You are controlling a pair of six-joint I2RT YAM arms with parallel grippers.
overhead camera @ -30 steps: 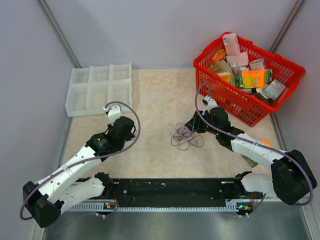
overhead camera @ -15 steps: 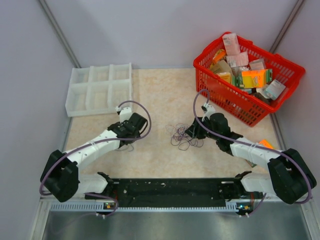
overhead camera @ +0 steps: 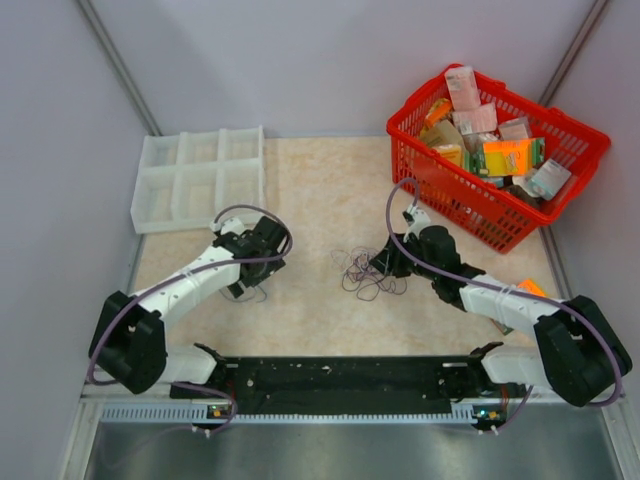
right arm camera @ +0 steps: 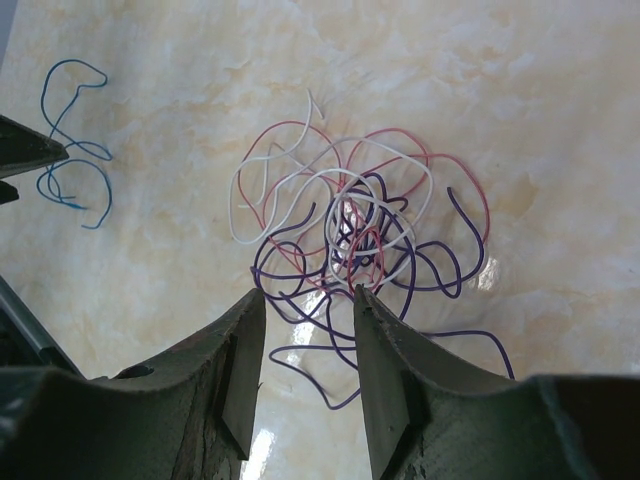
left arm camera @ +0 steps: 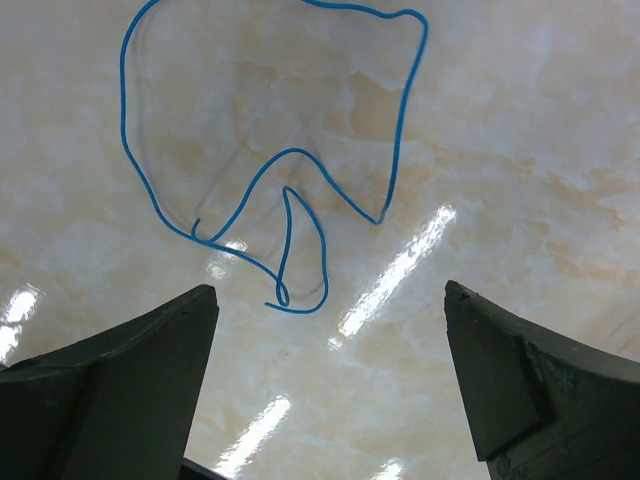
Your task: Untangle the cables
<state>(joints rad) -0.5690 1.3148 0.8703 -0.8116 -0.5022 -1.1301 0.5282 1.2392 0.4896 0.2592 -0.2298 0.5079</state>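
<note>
While we hold the left gripper (left arm camera: 328,320) wide open and empty over the table (overhead camera: 310,180), one blue cable (left arm camera: 404,110) lies loose just beyond its tips. Further right, the knotted cables (right arm camera: 360,235) sit at our right gripper (right arm camera: 308,295), whose jaws stand partly open, clamping nothing.

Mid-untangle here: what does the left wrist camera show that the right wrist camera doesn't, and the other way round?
Left wrist only: that the left pincer stands wide open and empty. Right wrist only: the knot of purple, red and white wires, with the right pincer parted at its near edge. Both: the loose blue wire on the marbled table.
</note>
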